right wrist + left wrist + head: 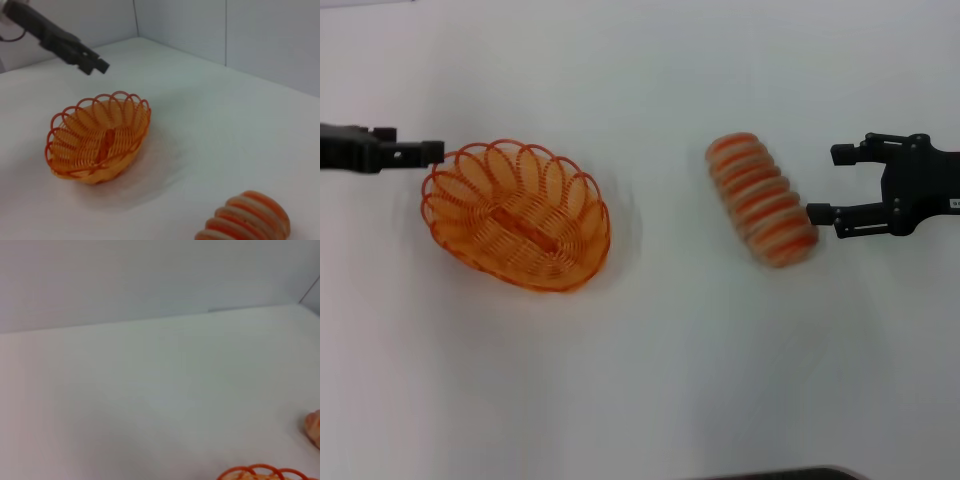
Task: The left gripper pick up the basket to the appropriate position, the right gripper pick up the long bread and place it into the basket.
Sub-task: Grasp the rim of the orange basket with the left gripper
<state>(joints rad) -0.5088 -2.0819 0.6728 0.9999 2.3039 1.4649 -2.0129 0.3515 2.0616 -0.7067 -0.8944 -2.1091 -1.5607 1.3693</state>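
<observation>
The orange wire basket [470,215] stands empty on the white table, left of centre. It also shows in the right wrist view [75,145], and its rim shows in the left wrist view [265,472]. My left gripper [435,152] hovers at the basket's far-left rim, also seen in the right wrist view [97,65]. The long bread [762,198], striped orange and cream, lies on the table right of centre; it also shows in the right wrist view [250,220]. My right gripper [832,183] is open just right of the bread, its near fingertip close to the bread's end.
The white table [650,380] runs on to pale walls at the back [225,30]. A dark edge [790,474] shows at the bottom of the head view. A gap of bare table lies between basket and bread.
</observation>
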